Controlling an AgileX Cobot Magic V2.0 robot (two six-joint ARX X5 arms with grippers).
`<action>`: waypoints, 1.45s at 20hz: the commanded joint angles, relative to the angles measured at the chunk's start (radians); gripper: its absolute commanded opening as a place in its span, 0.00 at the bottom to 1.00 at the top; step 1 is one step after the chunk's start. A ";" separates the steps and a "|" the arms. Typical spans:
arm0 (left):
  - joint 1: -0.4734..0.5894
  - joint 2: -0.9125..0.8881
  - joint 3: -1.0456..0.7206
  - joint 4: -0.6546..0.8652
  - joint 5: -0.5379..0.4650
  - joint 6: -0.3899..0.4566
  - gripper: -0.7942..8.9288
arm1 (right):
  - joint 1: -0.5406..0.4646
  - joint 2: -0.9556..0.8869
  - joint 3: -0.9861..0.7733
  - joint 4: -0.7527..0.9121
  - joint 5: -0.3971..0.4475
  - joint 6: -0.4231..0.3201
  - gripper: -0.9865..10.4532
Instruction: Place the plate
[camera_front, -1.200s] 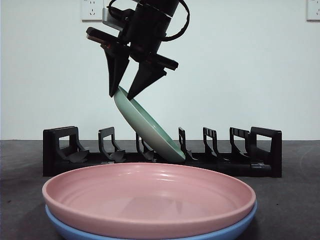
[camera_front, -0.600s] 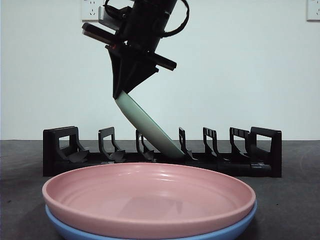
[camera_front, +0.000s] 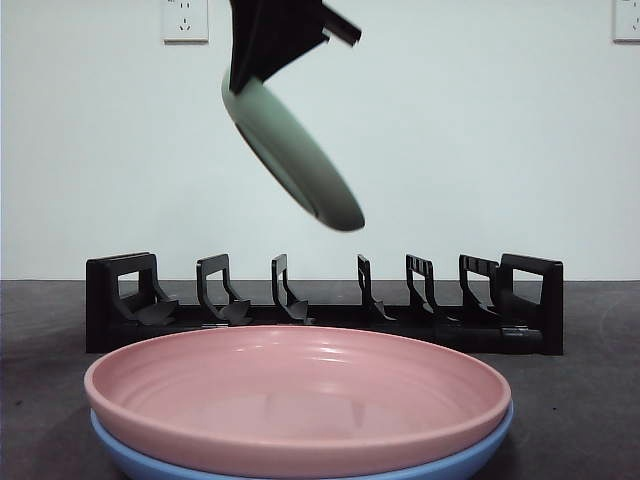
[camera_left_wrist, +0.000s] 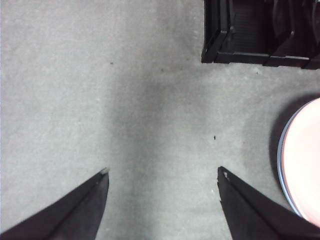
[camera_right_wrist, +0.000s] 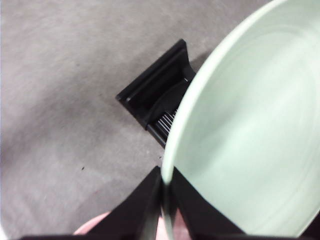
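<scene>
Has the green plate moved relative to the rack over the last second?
Yes. The green plate, clamped in the right gripper, has gone up: its lower edge sat in the rack before and now hangs above it.

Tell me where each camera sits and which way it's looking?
Front view: low at table height, looking level across the pink plate to the rack; the right gripper hangs above with the green plate.
Left wrist view: on the left arm, looking down at the table; the left gripper is open.
Right wrist view: on the right arm, looking down along the green plate it pinches.
All views share the rack.
</scene>
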 joint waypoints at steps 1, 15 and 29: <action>-0.001 0.006 0.021 0.014 -0.006 0.014 0.44 | 0.027 -0.035 0.031 -0.008 0.000 -0.080 0.10; -0.001 0.006 0.021 0.015 -0.006 0.013 0.44 | 0.135 -0.605 -0.531 0.218 0.169 -0.115 0.10; -0.001 0.005 0.021 0.005 -0.006 -0.013 0.44 | 0.539 -0.934 -1.007 -0.023 0.497 -0.156 0.10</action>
